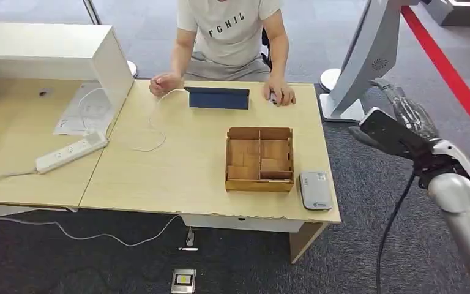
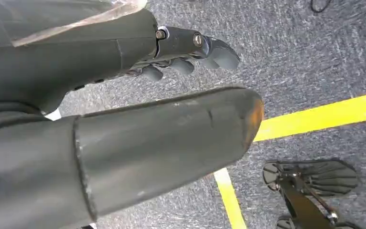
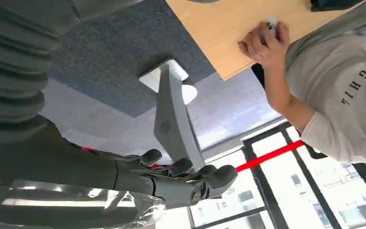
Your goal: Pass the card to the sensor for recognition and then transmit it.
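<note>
The grey-white card sensor [image 1: 315, 190] lies flat at the near right corner of the wooden table [image 1: 177, 177]. Beside it stands an open wooden box [image 1: 259, 158] with several compartments; I cannot make out what they hold. My right hand [image 1: 411, 113] is raised off the table's right side, above the carpet, fingers [image 3: 190, 171] spread and holding nothing. My left hand [image 2: 147, 129] hangs over the grey floor, thumb and fingers [image 2: 195, 47] apart, also holding nothing. A person in a white T-shirt [image 1: 229, 27] sits across the table with both hands on it.
A dark blue tablet [image 1: 218, 98] stands in front of the person. A white power strip [image 1: 70, 152] and cable lie at the left, under a white shelf [image 1: 55, 52]. A white machine stand [image 1: 367, 55] rises right of the table. A red barrier belt [image 1: 447, 67] runs behind it.
</note>
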Motion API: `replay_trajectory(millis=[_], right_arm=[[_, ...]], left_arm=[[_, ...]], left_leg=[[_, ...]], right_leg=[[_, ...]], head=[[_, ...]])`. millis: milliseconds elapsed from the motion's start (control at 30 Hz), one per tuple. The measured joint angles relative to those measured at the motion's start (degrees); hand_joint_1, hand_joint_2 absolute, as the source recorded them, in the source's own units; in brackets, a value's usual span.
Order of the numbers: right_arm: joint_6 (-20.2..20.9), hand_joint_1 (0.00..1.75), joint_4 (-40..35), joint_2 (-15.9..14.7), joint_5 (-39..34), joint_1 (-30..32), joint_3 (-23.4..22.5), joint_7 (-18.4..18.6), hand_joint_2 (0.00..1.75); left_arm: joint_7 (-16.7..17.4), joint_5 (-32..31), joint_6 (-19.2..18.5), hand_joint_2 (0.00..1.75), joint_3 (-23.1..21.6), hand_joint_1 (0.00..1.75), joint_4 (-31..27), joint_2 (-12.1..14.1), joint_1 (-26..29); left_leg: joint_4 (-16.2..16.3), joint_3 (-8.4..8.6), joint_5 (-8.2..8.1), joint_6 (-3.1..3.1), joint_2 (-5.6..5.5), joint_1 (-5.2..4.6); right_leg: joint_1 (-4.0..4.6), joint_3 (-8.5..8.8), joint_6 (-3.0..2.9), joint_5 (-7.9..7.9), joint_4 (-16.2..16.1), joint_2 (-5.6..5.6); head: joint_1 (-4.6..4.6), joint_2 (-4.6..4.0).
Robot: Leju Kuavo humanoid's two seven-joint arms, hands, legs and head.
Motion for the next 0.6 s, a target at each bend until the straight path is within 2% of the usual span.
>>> replay_trajectory(millis=[100, 200, 400, 600], right_arm=[[-0.3, 0.00, -5.9, -1.0, -0.3, 3.7, -0.1, 4.1, 1.75], [-0.3, 0.00, -10.5, -1.2, 1.4, 6.3, 0.5, 6.3, 1.75], [-0.5, 0.00, -18.5, -1.3, 4.8, 9.9, 2.4, 9.6, 1.75], [-0.6, 0.00, -21.9, -1.0, 8.8, 11.6, 4.1, 11.4, 1.75]], left_arm=[[0.2, 0.2, 0.2, 0.00, 0.1, 0.00, 0.0, 0.0, 0.0], [0.1, 0.3, 0.3, 0.00, 0.1, 0.00, 0.0, 0.0, -0.1], [-0.3, 0.4, 0.5, 0.00, 0.1, 0.00, 0.0, 0.0, -0.2], [-0.2, 0.7, 0.9, 0.00, 0.1, 0.00, 0.0, -0.1, -0.3]], left_leg=[[0.0, -0.02, 0.00, 0.00, -0.01, 0.00], [0.0, -0.01, 0.00, 0.00, 0.00, 0.00], [0.0, -0.02, 0.00, 0.00, 0.02, 0.01], [0.0, -0.02, 0.00, 0.00, 0.02, 0.00]], right_leg=[[0.00, 0.02, 0.00, 0.00, 0.0, 0.00], [0.00, 0.01, -0.01, -0.01, 0.0, 0.00], [0.01, 0.02, -0.02, -0.02, 0.0, -0.01], [0.00, 0.02, -0.02, -0.02, 0.0, -0.01]], head=[[0.02, 0.00], [0.04, 0.00], [0.04, 0.00], [0.02, 0.00]])
